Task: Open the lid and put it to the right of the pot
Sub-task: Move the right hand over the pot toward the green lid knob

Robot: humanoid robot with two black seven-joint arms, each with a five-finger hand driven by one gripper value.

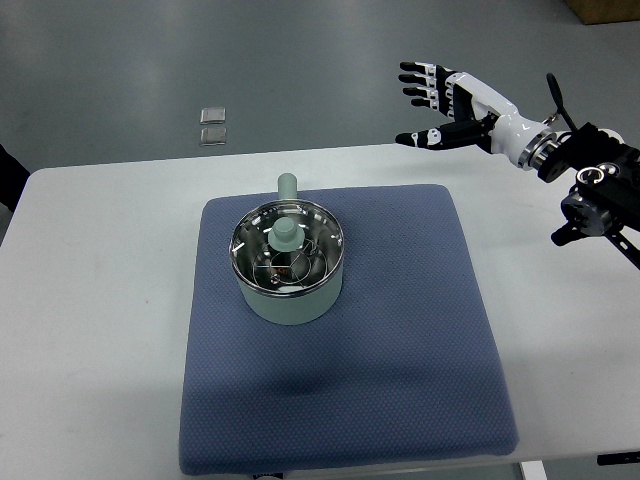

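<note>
Blue mat [400, 330] under lidded pot [288, 262]

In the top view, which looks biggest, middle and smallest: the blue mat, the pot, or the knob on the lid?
1. Blue mat, by far the largest; it spreads under the pot.
2. Pot, in the middle.
3. Knob on the lid, the smallest.
</note>
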